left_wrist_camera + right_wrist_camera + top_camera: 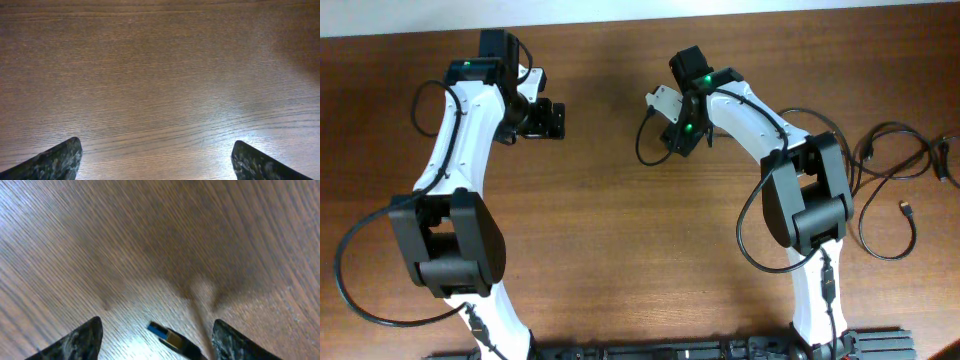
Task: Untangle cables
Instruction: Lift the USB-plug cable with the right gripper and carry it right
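- Closest to the right wrist camera is a plug (167,336), metal-tipped with a blue insert. It lies between the fingers of the right gripper (157,325) and touches neither one.
- Its cable (639,140) cannot be picked out from overhead; the thin black loop curving out just beside the right gripper is the arm's own wiring.
- Right gripper: jaws apart, with nothing pinched between the tips that show. The wrist view is smeared, so I cannot tell whether the plug rests on the table (160,60) or hangs just above it.
- Most of the cords sit in a tangle (895,160) well away from the right gripper, beyond that arm's elbow near the table's right edge. They make several overlapping curves, with one plug end poking out below.
- Left gripper (156,145): fingers spread wide over bare wood, holding nothing. It is well away from the right gripper on the opposite side and near no cord.
- Judged progress: one cable looks separated, while the tangle is not yet sorted.
- Risks from here:
  - Closing on the plug's hard tip rather than the cord could squirt it sideways — rigid metal slips between pads.
  - A fast pull on one strand of the tangle could drag the whole bundle, or tighten a crossing rather than free it.
  - The tangle lies close to the edge, so a sweep outward might push cords off the table.
  - Reaching back past its own elbow, the right arm could snag its thicker wiring on the thin cords.
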You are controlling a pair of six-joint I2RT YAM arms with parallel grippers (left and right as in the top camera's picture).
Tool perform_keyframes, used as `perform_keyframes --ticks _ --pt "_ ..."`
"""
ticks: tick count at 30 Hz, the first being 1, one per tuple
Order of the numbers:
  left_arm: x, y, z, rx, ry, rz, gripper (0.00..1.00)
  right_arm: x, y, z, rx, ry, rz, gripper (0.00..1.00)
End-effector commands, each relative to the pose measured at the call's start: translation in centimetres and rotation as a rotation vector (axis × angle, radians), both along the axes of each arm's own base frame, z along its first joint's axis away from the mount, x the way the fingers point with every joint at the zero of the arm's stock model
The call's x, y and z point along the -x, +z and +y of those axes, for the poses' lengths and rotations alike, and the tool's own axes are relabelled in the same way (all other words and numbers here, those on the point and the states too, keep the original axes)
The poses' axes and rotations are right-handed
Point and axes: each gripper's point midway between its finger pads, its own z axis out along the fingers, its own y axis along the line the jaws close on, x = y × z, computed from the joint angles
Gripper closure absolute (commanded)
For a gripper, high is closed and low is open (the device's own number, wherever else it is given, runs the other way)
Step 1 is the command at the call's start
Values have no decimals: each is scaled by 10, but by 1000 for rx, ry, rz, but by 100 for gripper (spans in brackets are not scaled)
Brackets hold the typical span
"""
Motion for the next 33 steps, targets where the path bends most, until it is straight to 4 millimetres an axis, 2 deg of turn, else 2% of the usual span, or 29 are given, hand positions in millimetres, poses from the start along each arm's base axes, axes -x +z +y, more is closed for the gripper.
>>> perform_keyframes --ticks 1,3,6,8,11,15,16,17,19,21,26,30,33 --pt "-2 17 -4 14 0 -40 4 -3 -11 -21 26 -98 25 47" --pt "-2 17 -4 14 0 -40 4 -6 -11 -29 15 -176 37 57" --pt "-2 17 -4 14 0 -40 4 -8 -10 -43 5 -269 56 84" --pt "-2 17 -4 14 0 -40 4 -7 -6 -51 6 -285 68 96" --pt "-2 17 -4 14 0 -40 4 -10 9 -64 2 -312 59 96" --pt "-2 17 -4 14 0 -39 5 -20 48 -91 -23 -372 14 96" --pt "-2 17 -4 14 0 -40 5 -19 60 -93 -61 -379 20 92" --pt "-2 17 -4 14 0 -40 5 -16 67 -89 -102 -373 33 78" --pt "-2 17 -4 14 0 -42 5 -13 71 -85 -131 -368 49 58" --pt "-2 17 -4 14 0 -42 4 -10 70 -80 -154 -360 67 43" --pt "-2 17 -4 14 0 -40 5 -6 64 -52 -186 -233 72 32" --pt "-2 17 -4 14 -1 -40 5 -2 48 -31 -167 -126 77 28" --pt "-1 17 -4 14 -1 -38 5 -2 25 -19 -158 -104 97 28"
